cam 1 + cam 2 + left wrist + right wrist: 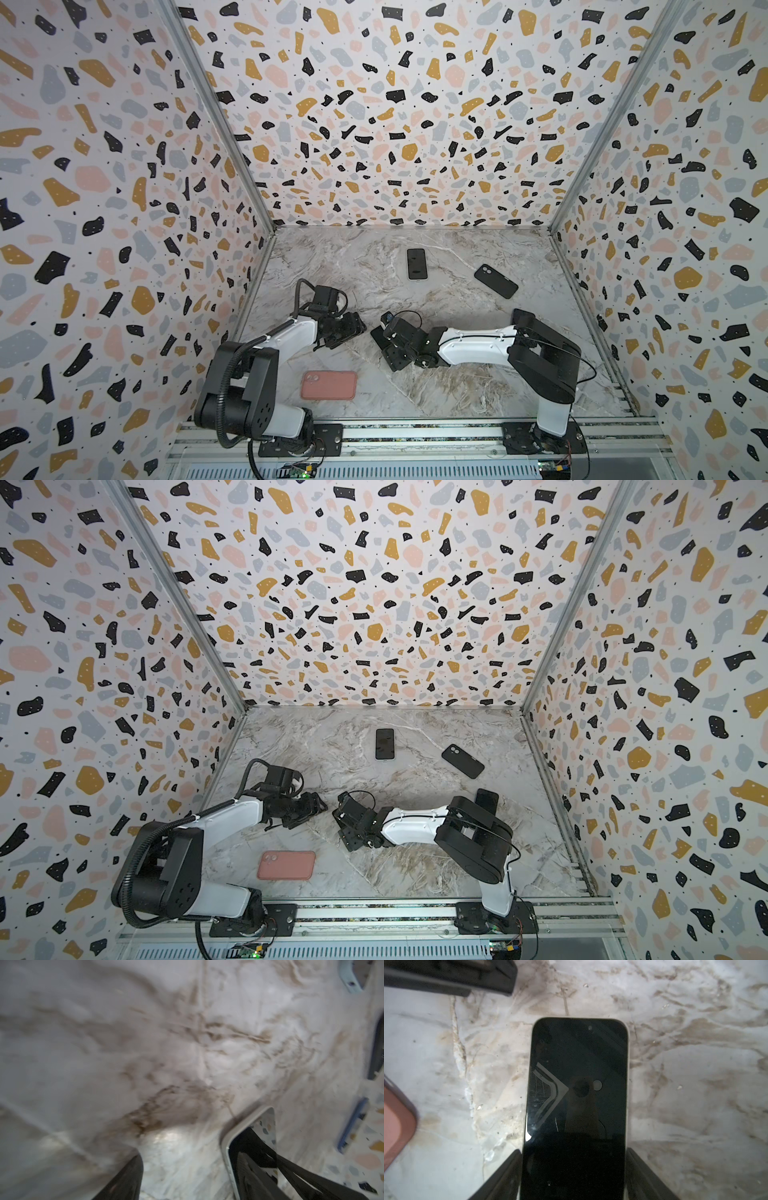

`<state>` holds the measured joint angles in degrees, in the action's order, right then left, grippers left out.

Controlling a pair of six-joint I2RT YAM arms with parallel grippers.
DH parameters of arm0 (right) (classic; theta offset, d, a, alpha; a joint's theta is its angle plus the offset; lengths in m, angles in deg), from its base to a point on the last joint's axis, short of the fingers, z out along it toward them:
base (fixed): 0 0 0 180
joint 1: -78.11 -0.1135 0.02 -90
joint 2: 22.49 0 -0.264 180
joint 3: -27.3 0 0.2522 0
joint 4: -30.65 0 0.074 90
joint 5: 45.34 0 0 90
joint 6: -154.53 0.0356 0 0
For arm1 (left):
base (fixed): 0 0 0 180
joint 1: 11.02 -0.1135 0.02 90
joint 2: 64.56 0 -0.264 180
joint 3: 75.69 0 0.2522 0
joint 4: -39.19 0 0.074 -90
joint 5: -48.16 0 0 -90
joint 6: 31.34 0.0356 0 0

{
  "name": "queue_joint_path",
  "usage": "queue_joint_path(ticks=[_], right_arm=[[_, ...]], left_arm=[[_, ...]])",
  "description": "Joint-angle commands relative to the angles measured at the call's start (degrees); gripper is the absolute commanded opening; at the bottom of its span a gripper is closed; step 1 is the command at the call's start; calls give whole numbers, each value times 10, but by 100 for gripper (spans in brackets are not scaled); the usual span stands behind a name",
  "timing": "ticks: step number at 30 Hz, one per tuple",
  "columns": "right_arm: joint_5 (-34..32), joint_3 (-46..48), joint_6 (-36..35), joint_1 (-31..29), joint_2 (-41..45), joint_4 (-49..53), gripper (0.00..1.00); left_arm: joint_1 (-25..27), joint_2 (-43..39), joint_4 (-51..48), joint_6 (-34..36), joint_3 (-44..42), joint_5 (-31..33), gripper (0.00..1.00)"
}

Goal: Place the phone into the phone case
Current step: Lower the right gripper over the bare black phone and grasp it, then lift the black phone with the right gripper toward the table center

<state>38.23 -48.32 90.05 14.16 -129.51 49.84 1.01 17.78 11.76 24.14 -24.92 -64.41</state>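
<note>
My right gripper [574, 1152] is shut on a phone [577, 1076] with a dark screen and a pale rim, one finger on each long edge. In both top views that gripper [384, 347] [347, 827] hangs low over the table's middle. My left gripper [353, 326] [194, 1145] faces it from the left and stands open, with mostly bare table between its fingers. The held phone's pale rim [226, 1147] lies near one left finger. A pink phone case [328, 385] [286, 865] [396, 1122] lies flat near the front left. A black phone case [496, 281] [462, 761] lies at the far right.
A second dark-screened phone [417, 264] [385, 744] lies at the far middle of the marble table [457, 395]. Another black flat thing [486, 800] shows behind the right arm. Terrazzo walls close three sides. A metal rail [415, 432] runs along the front.
</note>
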Motion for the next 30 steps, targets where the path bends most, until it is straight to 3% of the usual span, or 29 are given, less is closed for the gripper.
queue_joint_path(ticks=[1, 9, 22, 30], right_arm=[[31, 23, 7, 6, 24, -17, 66], [58, 51, 15, 19, 40, -48, 65], [60, 52, 16, 24, 41, -54, 65], [54, 54, 13, 24, 51, -49, 67]], left_arm=[[29, 16, 68, -35, -23, -69, 72], [38, 48, 146, -79, -51, -101, 61], [41, 78, 212, -94, -71, -132, 25], [41, 70, 201, -83, -68, -132, 11]])
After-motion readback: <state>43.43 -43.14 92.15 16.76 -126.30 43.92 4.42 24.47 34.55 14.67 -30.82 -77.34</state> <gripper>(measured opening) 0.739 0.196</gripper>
